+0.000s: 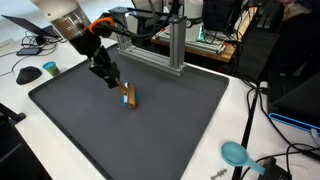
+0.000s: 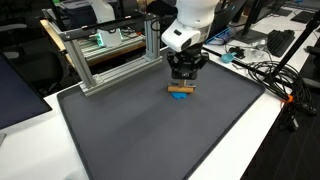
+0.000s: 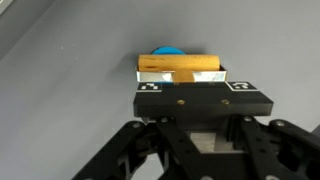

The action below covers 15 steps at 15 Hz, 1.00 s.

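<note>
A small wooden roller (image 1: 129, 97) lies on top of a blue piece (image 1: 122, 98) near the middle back of the dark grey mat (image 1: 150, 130). My gripper (image 1: 112, 82) comes down at a slant from the upper left, its tips at the roller. In an exterior view the fingers (image 2: 174, 78) stand right over the roller (image 2: 180, 90), which seems held by its handle, with blue showing under it. In the wrist view the roller (image 3: 180, 67) and the blue piece (image 3: 167, 50) lie just past a black bar with markers (image 3: 195, 97), which hides the fingertips.
An aluminium frame (image 1: 175, 45) (image 2: 100, 50) stands at the mat's back edge. A teal tool (image 1: 237, 153) lies on the white table beside the mat, with cables (image 1: 265, 165) near it. A dark mouse (image 1: 50, 68) and more cables (image 2: 270, 75) lie around the mat.
</note>
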Available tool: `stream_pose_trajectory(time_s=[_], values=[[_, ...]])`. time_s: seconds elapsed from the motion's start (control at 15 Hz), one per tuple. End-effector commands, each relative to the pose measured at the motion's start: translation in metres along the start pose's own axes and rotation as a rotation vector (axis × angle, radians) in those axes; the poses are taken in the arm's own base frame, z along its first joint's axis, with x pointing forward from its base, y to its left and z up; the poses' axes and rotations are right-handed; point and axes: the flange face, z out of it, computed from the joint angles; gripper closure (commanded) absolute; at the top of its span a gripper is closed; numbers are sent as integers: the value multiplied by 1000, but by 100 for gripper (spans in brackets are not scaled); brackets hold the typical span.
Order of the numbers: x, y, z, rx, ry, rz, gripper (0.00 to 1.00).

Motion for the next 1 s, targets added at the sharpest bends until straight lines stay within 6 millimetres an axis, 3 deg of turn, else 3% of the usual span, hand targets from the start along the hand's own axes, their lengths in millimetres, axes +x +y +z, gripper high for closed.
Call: stream_pose_trajectory(time_s=[0.0,0.67,0.93], values=[[28,3,36,10,138,-11,78],[35,9,31,11,175,-22,78],[51,11,27,33,282,-29,78]])
